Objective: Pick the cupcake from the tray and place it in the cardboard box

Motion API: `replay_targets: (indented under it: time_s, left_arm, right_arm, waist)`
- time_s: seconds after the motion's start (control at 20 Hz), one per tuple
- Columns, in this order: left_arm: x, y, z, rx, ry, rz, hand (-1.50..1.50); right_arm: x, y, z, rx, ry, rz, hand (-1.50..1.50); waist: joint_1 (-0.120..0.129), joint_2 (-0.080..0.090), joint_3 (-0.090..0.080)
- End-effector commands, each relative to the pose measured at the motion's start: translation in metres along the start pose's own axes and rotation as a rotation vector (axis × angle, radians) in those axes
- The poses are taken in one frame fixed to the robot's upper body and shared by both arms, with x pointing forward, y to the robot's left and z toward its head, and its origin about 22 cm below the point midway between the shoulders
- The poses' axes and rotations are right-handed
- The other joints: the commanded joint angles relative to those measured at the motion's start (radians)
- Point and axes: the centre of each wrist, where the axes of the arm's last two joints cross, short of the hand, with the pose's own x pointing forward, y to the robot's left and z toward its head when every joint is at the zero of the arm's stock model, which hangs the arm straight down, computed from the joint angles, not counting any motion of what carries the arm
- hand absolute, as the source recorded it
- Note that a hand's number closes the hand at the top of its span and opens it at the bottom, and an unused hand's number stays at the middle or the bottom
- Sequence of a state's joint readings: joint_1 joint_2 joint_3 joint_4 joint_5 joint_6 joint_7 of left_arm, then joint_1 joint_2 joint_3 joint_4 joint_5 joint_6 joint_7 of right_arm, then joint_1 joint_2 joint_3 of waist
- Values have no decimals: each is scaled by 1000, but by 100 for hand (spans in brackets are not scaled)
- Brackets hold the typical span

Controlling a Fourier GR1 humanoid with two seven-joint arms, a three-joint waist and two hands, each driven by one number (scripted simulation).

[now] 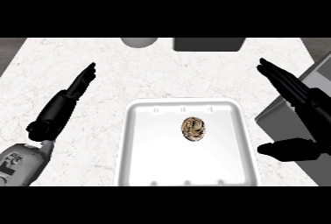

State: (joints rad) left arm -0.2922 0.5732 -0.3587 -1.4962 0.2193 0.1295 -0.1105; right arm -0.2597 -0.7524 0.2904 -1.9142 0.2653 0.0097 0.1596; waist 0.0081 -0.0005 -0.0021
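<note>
A small brown speckled cupcake (192,129) lies a little above the middle of a white tray (142,153) in the lower centre of the head view. My right hand (294,94) is at the right edge of the tray, fingers straight and pointing up the counter, thumb (287,150) spread out low; it holds nothing. My left hand (68,98) is well left of the tray, open with straight fingers pointing up and right. A grey slab-like object (275,116) sits at the right, partly behind my right hand; I cannot tell whether it is the cardboard box.
The tray rests on a white marbled counter (129,74). At the counter's back edge stand a grey rounded object (138,42) and a dark grey rectangular object (208,43), both cut off by the view.
</note>
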Motion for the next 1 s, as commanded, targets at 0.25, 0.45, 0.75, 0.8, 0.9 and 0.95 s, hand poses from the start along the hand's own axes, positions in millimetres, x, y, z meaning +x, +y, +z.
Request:
replay_targets:
  time_s: [0.25, 0.45, 0.75, 0.8, 0.9, 0.95]
  left_arm:
    - [2, -5, 10, -27, 7, 16, 0]
    - [10, 14, -7, -14, -6, -4, 0]
    - [-11, 17, 9, -3, -6, -10, 0]
    - [-2, 2, -2, -2, 4, -1, 0]
    - [-7, 5, 3, -7, 1, 13, 0]
    - [-14, -5, 17, 1, 8, 5, 0]
  right_arm:
    - [75, 33, -20, 340, 82, 265, -150]
    - [103, 54, -33, 409, 136, 376, -150]
    - [140, 80, -46, 496, 211, 404, -150]
    - [144, 77, -40, 510, 233, 389, -150]
    - [143, 91, -56, 522, 265, 393, -150]
    - [156, 83, -51, 523, 253, 401, -150]
  waist:
    - [19, -3, 0]
    - [8, -2, 0]
    - [-2, 0, 1]
    - [-9, -2, 1]
    - [-4, 0, 1]
    - [-3, -3, 1]
